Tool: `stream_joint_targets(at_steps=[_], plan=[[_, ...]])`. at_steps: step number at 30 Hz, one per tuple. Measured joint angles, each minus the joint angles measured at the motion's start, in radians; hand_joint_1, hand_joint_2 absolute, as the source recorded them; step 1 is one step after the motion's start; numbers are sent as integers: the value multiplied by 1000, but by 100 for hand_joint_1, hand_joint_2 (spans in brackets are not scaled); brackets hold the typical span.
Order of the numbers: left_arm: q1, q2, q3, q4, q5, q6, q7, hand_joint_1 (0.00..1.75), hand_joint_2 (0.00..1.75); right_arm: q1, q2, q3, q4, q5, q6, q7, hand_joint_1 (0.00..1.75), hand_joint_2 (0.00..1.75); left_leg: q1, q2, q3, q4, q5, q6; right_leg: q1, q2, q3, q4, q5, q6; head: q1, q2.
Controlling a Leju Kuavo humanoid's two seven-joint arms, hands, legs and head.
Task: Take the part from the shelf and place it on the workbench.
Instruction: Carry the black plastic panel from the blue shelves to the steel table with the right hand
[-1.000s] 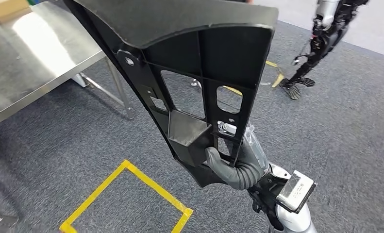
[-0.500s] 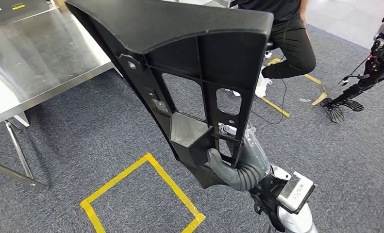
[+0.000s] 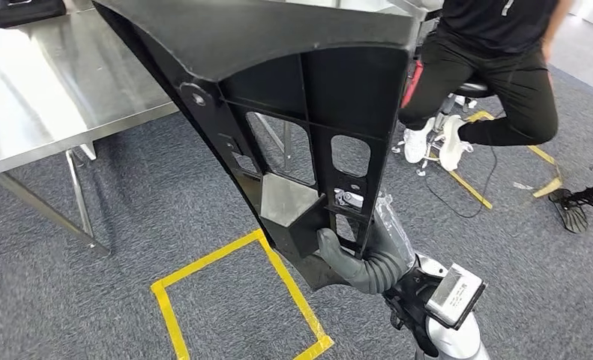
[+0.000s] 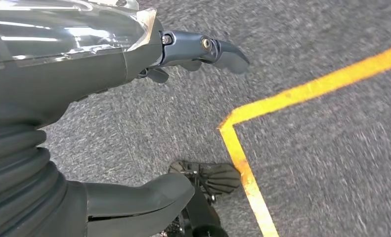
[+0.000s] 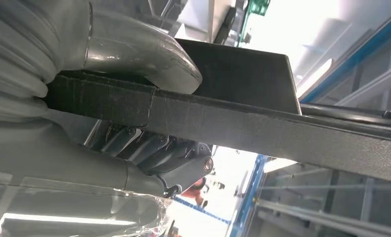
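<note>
The right hand [image 3: 364, 259] grasps the black ribbed part [image 3: 300, 112] at its narrow lower end, thumb [image 5: 144, 54] pressed on one face and fingers [image 5: 153, 148] wrapped round the other. The part stands tilted in the air, its wide end rising above the hand. Below the part, yellow tape [image 3: 233, 300] marks a square on the grey carpet [image 3: 91, 300]. The left hand [image 4: 84, 123] hangs over that carpet near a tape corner, fingers apart and holding nothing. Beyond the part, to its left, stands the steel workbench [image 3: 46, 90]. Farther behind the part, a person in black [image 3: 495, 82] sits on a stool.
</note>
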Motion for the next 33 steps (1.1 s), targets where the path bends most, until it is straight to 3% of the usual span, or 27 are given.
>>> stream_joint_targets(at_steps=[2,4,6,7,9,10,12,15,16,18,20,22,23,24,26,28,30,33], plan=[[0,-1,0,0,0,0,0,0,175,-3,0,0,-1,-1,0,-1,175,175,5,-27,14,-13,6,13,-2,54,-21,51,-30,1,3,0],[-2,-1,1,0,0,0,0,0,175,-1,-2,0,0,-1,1,-2,175,175,7,-56,17,-16,8,21,-3,119,-93,183,-80,-9,7,0],[-3,-2,1,0,0,0,0,0,175,3,-5,-1,2,-1,1,-1,175,175,5,-89,16,-16,8,24,-2,136,-154,274,-99,-8,9,0],[-3,-2,1,0,0,0,0,0,175,4,-6,-1,4,-1,1,-1,175,175,5,-107,16,-15,8,24,-2,139,-156,262,-82,-1,9,0],[-2,-4,1,0,0,0,0,0,175,3,-7,-1,6,-1,1,-1,175,175,6,-140,18,-13,6,21,-6,162,-106,135,-16,16,9,0],[-2,-5,2,0,0,0,0,0,175,2,-7,-1,6,-1,1,-1,175,175,5,-154,18,-11,5,17,-7,179,-78,70,12,17,9,0],[-2,-5,4,0,0,1,1,0,175,2,-8,0,7,-1,1,0,175,175,2,-175,14,-9,3,8,-7,196,-48,7,36,6,9,0],[3,-5,7,0,0,1,1,0,175,0,-8,0,7,-1,1,0,175,175,4,-193,9,-13,7,-4,-4,178,-44,6,40,-13,8,0],[5,-5,8,0,0,1,1,0,175,-3,-7,0,7,-1,1,0,175,175,5,-186,7,-10,5,-7,-7,170,-43,5,41,-17,8,0],[6,-6,10,0,0,2,1,0,175,-6,-4,1,7,-1,2,0,175,175,2,-128,-14,36,-26,-16,-14,153,-40,2,42,-31,4,0],[2,-6,13,-1,0,3,1,0,175,-6,-3,1,8,-2,2,0,175,175,3,-61,-74,157,-91,-24,-10,134,-39,2,38,-44,0,0],[1,-7,15,-1,0,3,1,0,175,-4,-3,1,8,-3,1,0,175,175,8,-42,-130,265,-128,-29,-7,117,-39,2,36,-47,-1,0],[1,-7,16,-1,0,3,0,0,175,-3,-3,1,8,-4,0,0,175,175,9,-40,-133,271,-119,-30,-7,111,-38,2,36,-47,-1,0],[2,-8,16,-1,-1,3,0,0,175,-3,-3,1,8,-5,0,0,175,175,10,-38,-113,234,-92,-29,-7,107,-37,2,35,-47,-1,0],[2,-7,18,-2,-2,3,-1,0,175,-4,-2,1,8,-7,-2,0,175,175,9,-28,-39,97,-32,-22,-5,102,-34,3,32,-43,-1,0],[0,-7,20,-4,-4,2,-3,0,175,-3,-2,1,8,-8,-6,1,175,175,5,-18,10,8,-8,-14,4,100,-33,5,28,-37,0,0],[0,-8,23,-6,-6,1,-4,0,175,-2,-2,0,8,-8,-9,1,175,175,0,-20,16,-4,-7,-12,12,99,-34,7,24,-36,1,0],[1,-9,25,-7,-9,1,-4,0,175,0,-2,-1,7,-8,-10,2,175,175,-7,-23,15,-5,-7,-10,11,97,-33,3,25,-35,1,0]])
